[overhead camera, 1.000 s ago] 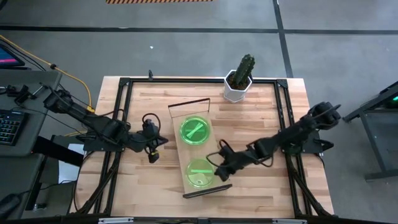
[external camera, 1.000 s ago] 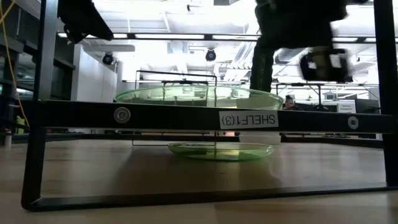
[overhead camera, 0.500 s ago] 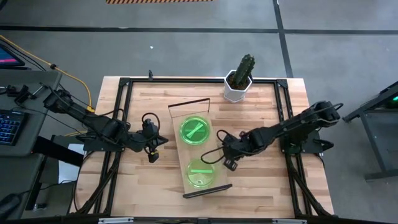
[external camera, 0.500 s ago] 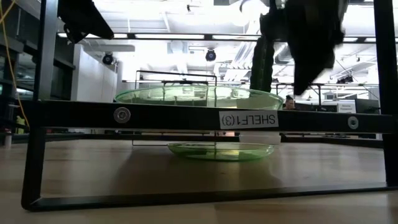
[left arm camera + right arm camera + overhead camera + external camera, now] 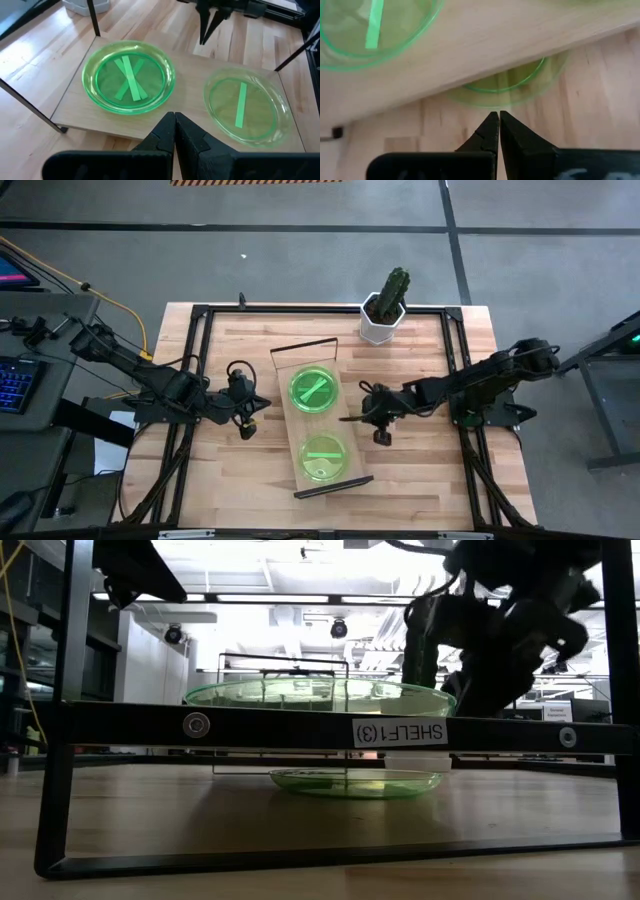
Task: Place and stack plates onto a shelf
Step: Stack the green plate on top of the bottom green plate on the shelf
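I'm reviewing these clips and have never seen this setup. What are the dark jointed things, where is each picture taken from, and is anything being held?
They are two robot arms at a wooden table. One picture looks straight down, one looks level along the tabletop, and one comes from each wrist. The left gripper and right gripper are both shut and hold nothing. Between them stands a light-wood shelf bearing green plates, with another plate on the table beneath it. A potted cactus stands at the table's far edge.
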`<act>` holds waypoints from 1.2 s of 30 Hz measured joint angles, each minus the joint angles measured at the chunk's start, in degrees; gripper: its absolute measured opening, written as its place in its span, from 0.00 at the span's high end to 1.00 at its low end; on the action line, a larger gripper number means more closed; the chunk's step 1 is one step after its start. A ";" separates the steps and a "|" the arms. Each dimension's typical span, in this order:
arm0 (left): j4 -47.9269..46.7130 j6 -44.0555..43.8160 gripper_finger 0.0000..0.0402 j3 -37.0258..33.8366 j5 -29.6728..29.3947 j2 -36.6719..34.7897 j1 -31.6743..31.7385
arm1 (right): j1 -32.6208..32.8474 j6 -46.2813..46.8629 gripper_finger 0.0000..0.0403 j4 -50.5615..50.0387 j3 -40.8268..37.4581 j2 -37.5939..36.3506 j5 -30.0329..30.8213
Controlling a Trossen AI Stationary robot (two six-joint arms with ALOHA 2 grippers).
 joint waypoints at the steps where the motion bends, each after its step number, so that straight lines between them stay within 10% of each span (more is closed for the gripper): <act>1: -0.04 -0.01 1.00 0.00 -0.22 0.00 0.00 | -0.58 -1.68 1.00 1.10 -0.38 0.37 -0.59; 36: 0.29 -2.46 1.00 0.00 -4.84 -0.02 0.03 | -3.98 -9.17 1.00 15.37 -0.50 12.15 -2.91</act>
